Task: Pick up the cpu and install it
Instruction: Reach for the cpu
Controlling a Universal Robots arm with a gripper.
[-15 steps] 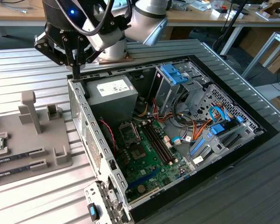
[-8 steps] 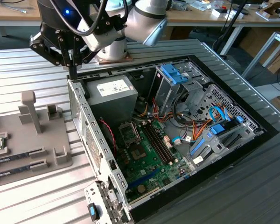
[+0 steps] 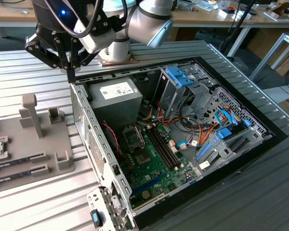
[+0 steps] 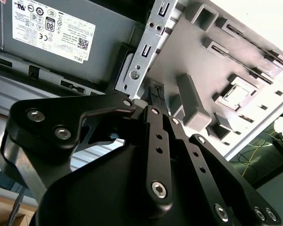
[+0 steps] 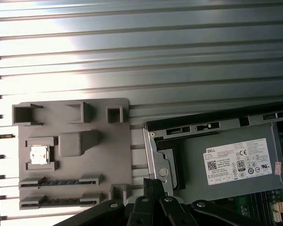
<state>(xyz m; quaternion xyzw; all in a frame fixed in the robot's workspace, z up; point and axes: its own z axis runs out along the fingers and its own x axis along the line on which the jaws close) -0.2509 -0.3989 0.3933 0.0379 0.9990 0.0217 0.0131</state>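
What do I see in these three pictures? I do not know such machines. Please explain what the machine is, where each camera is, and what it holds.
It is a robot arm with a gripper at its end. The exterior view comes from a camera standing off the arm. Both wrist views come from cameras riding on the arm. On the ribbed metal table stand an open computer case and, beside it, a grey holder. The cpu, a small silvery square, sits in that holder, next to two memory sticks. The gripper is shut, holds nothing, and hangs near the case's corner.
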